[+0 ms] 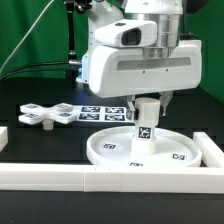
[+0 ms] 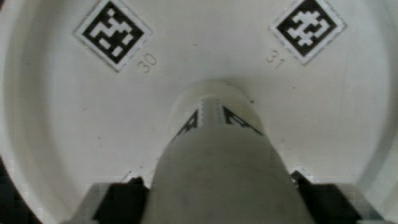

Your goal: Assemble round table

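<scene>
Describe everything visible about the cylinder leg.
The cylinder leg is a short, thick white plastic post with black-and-white square tags on its side. It stands upright. Its lower end appears to rest on the round disc near the centre, and its upper end is clamped in the gripper. Nothing else touches it.
</scene>
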Controlling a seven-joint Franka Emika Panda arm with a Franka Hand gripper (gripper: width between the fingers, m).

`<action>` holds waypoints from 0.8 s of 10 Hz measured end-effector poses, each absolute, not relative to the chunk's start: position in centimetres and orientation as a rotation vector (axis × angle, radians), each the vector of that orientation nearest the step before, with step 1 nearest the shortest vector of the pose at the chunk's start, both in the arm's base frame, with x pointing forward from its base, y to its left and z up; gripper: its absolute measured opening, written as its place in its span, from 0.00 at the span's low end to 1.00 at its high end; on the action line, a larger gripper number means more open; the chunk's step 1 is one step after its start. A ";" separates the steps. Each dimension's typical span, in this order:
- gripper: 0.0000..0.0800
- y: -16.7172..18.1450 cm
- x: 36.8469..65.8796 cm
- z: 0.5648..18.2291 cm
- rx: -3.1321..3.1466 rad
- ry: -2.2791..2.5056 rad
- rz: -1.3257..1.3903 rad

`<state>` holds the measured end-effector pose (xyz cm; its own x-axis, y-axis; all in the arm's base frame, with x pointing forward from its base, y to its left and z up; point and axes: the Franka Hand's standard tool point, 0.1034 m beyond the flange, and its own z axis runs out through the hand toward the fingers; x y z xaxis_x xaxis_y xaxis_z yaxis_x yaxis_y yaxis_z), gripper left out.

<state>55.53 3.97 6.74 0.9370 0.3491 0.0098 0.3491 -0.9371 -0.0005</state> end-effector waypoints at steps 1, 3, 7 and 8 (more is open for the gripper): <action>0.51 4.0 55.5 6.7 -3.104 -0.451 -0.015; 0.51 3.8 55.5 6.7 -3.113 -0.071 -0.019; 0.51 4.0 55.2 6.6 -2.988 0.740 0.014; 0.51 4.0 55.2 6.6 -2.957 0.865 0.010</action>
